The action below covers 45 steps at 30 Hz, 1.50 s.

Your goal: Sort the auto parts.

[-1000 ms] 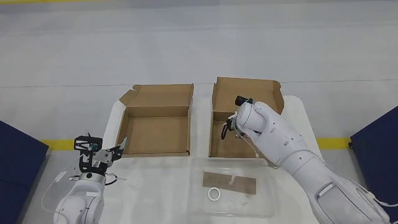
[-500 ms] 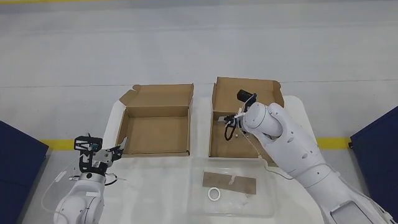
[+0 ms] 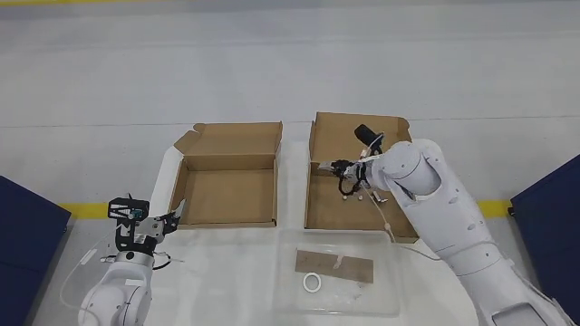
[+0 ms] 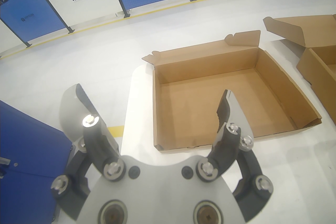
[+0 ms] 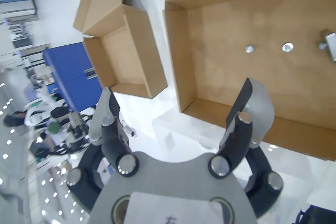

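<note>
Two open cardboard boxes stand side by side on the white table: the left box (image 3: pixel 227 196) (image 4: pixel 223 99) is bare inside, while the right box (image 3: pixel 323 208) (image 5: pixel 236 25) holds two small metal nuts (image 5: pixel 249 48) (image 5: pixel 287 47) and a larger metal part (image 5: pixel 328 45). My right gripper (image 3: pixel 347 179) (image 5: pixel 178 101) hangs open over the right box, nothing between its fingers. My left gripper (image 3: pixel 168 220) (image 4: pixel 152 101) stands open and empty over the table's front left, just short of the left box's near corner.
A clear plastic tray (image 3: pixel 397 272) at the table's front holds a brown cardboard piece (image 3: pixel 333 265) and a white ring (image 3: pixel 313 282). Both boxes' lids stand open toward the back. Blue cabinets stand on the floor at either side of the table.
The right arm has swung to the right, and its gripper has risen and shifted a little toward the back over the right box. The left arm has kept still.
</note>
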Tool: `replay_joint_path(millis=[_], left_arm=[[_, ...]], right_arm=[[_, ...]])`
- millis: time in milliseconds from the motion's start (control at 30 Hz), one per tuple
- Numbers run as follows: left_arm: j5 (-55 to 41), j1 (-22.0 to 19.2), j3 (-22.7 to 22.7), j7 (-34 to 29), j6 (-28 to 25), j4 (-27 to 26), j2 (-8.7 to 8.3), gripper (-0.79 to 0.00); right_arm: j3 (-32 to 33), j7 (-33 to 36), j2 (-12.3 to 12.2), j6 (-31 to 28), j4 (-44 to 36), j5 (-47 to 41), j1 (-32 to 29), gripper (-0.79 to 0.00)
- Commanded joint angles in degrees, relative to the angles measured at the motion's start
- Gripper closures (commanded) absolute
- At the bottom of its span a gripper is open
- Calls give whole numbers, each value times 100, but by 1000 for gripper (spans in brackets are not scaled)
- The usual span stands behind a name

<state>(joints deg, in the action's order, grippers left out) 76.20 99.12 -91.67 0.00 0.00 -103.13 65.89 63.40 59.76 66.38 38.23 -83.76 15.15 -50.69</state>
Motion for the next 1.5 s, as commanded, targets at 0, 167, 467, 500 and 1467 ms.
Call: replay_joint_path(millis=[0, 167, 467, 500, 1467], left_arm=[[0, 0, 0, 0, 0, 0, 0, -785], [0, 0, 0, 0, 0, 0, 0, -785], [0, 0, 0, 0, 0, 0, 0, -785], [0, 0, 0, 0, 0, 0, 0, -785], [0, 0, 0, 0, 0, 0, 0, -785]], right_arm=[[356, 210, -77, -100, -212, -180, -177, -785], [1181, 825, -265, -325, -891, -714, -761, -785], [2505, 1615, -491, -985, -1687, -2044, -1778, -785], [2625, 1696, -506, -1066, -1742, -2269, -1886, -785], [3669, 2186, -732, -1556, -2368, -3409, -3084, -785]])
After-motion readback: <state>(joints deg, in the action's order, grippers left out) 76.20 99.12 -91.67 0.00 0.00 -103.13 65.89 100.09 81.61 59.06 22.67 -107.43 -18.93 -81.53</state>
